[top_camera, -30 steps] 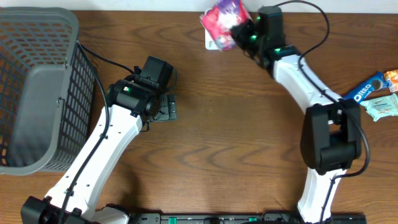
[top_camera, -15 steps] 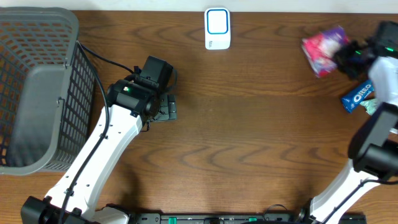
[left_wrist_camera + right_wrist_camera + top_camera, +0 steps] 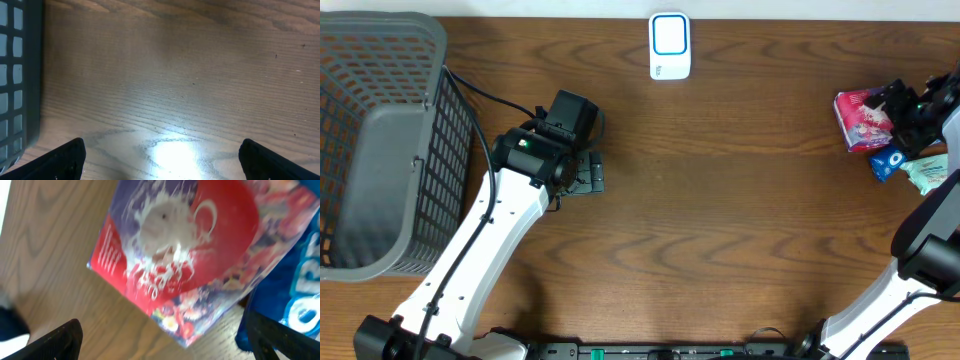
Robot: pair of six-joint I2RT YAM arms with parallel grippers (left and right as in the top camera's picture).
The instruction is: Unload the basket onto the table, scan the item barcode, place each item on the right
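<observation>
Finds the red-and-pink snack packet (image 3: 861, 120) lying on the table (image 3: 720, 200) close to the right edge, toward the far right corner, printed face up and turned at a slant to the table's edges. Sees the right tool (image 3: 902, 108) just beside it on the edge side, jaws spread wide and gripping nothing. Confirms this from the right wrist view, where the fingertips (image 3: 50, 340) sit out at the lower corners and the snack packet (image 3: 185, 255) lies flat on the wood ahead of the right tool (image 3: 162, 340), not pinched. Notes a blue Oreo pack (image 3: 887, 160) at the packet's near corner, touching or just beside it, cannot tell which, and a pale teal wrapper (image 3: 927, 173) just past that, against the right edge. Places the white scanner (image 3: 669, 46), with its blue-framed window, at the middle of the far edge, well apart from the packet. Places the left tool (image 3: 588, 173) left of the table's centre, pointing down at bare wood, jaws wide open and holding nothing. Shows, in the left wrist view, only wood grain and a bright patch of glare ahead of the left tool (image 3: 160, 160). Puts the grey mesh basket (image 3: 445, 140) at the far left corner, with its wall (image 3: 15, 75) along the left margin of the left wrist view, near the left tool but apart from it.
</observation>
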